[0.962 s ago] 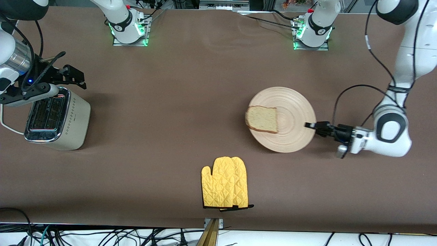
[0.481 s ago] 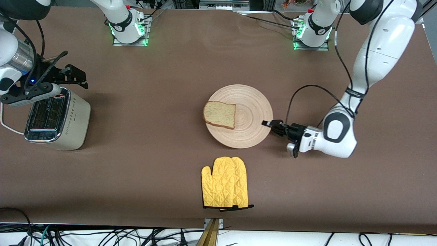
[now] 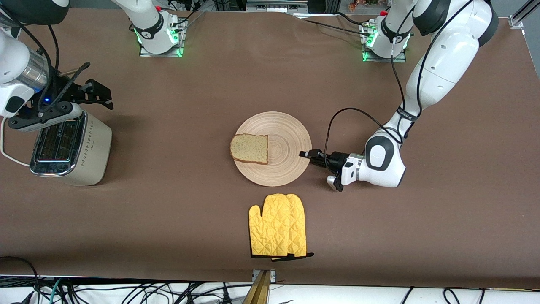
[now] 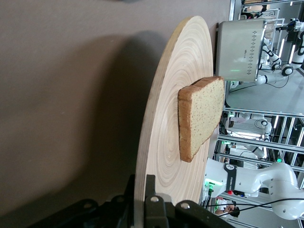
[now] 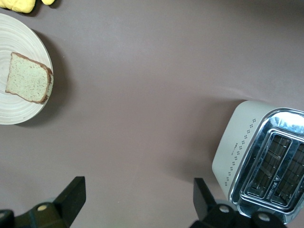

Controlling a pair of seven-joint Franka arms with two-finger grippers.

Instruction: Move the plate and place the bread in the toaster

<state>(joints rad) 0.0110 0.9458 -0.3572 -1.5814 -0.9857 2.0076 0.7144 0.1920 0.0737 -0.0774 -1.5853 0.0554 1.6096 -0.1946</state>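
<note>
The round wooden plate (image 3: pixel 273 148) lies mid-table with the bread (image 3: pixel 249 148) on its half toward the right arm's end. My left gripper (image 3: pixel 306 154) is shut on the plate's rim at the edge toward the left arm's end; in the left wrist view the plate (image 4: pixel 166 137) stands edge-on between the jaws, with the bread (image 4: pixel 202 116) on it. The cream toaster (image 3: pixel 69 150) stands at the right arm's end of the table. My right gripper (image 3: pixel 95 93) is open and empty over the table beside the toaster (image 5: pixel 259 164).
A yellow oven mitt (image 3: pixel 278 231) lies nearer the front camera than the plate. The toaster's white cord (image 3: pixel 6 150) loops at the table's edge. Both arm bases stand along the table's edge farthest from the camera.
My left gripper has carried the plate with the bread across the table toward the right arm's end, from near the left arm's end to mid-table. The right arm has barely moved.
</note>
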